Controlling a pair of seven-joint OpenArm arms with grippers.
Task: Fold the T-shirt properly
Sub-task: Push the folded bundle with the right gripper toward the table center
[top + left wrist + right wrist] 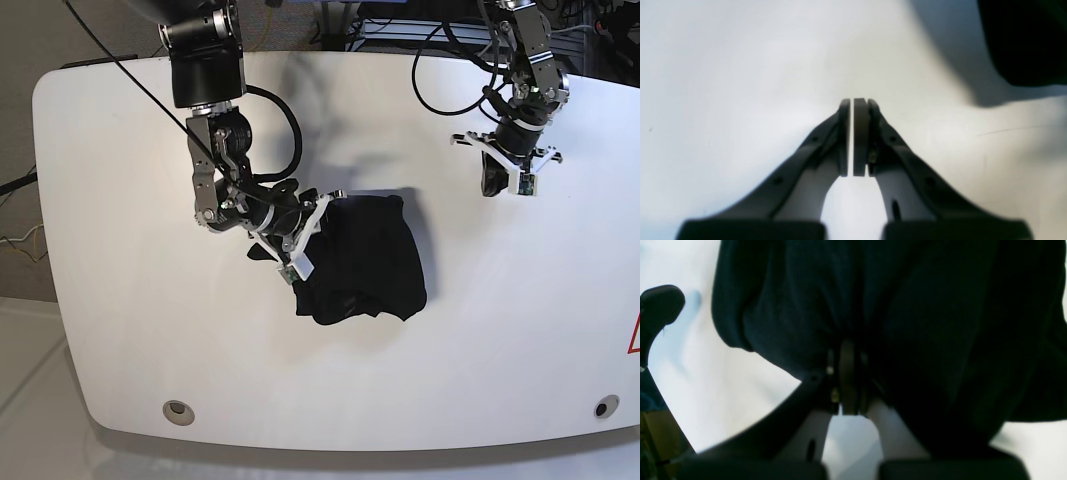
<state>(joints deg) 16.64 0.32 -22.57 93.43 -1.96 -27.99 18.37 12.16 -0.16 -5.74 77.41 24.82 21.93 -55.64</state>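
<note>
white table (120, 330) carries the t-shirt (365, 260), right gripper (846, 373) clenched on it; left gripper (857, 133) clenched, empty.

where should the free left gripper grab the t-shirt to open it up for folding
Judging by its pose, the bare edge of the T-shirt facing the left gripper, coming in low over the table. The cloth lies bunched in a heap, and the right gripper is shut on the opposite side, so pulling there should spread it.

Bright overhead light washes my white table (120, 300) nearly to glare. My wrist views are soft and blurred; the T-shirt (907, 323) reads as featureless black, casting a dark shadow beside it.
</note>
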